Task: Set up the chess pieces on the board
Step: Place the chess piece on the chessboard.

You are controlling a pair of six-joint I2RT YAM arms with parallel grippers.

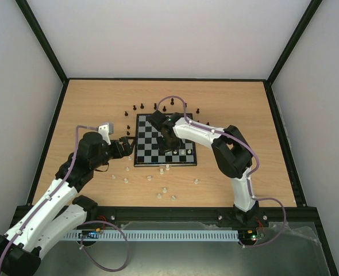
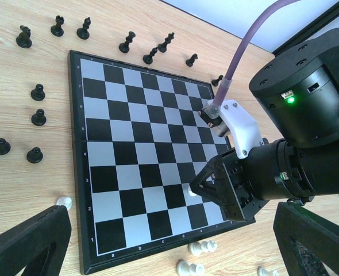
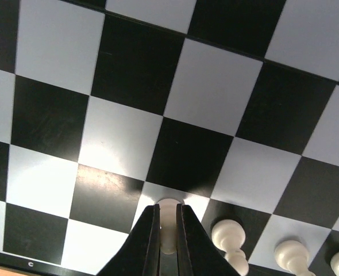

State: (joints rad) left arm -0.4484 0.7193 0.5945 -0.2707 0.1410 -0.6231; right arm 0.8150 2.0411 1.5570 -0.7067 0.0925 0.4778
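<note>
The board lies mid-table. My right gripper is shut on a cream-white piece, held low over a light square in the board's near rows. From the left wrist view the same right gripper shows with the white piece at its tip. Three more white pieces stand on the board just right of it. My left gripper hovers by the board's left edge, open and holding nothing, its fingers wide apart. Black pieces stand off the board.
Several white pieces are scattered on the wooden table in front of the board, some lying on their sides. Black pieces ring the board's far and left sides. Black frame rails edge the table.
</note>
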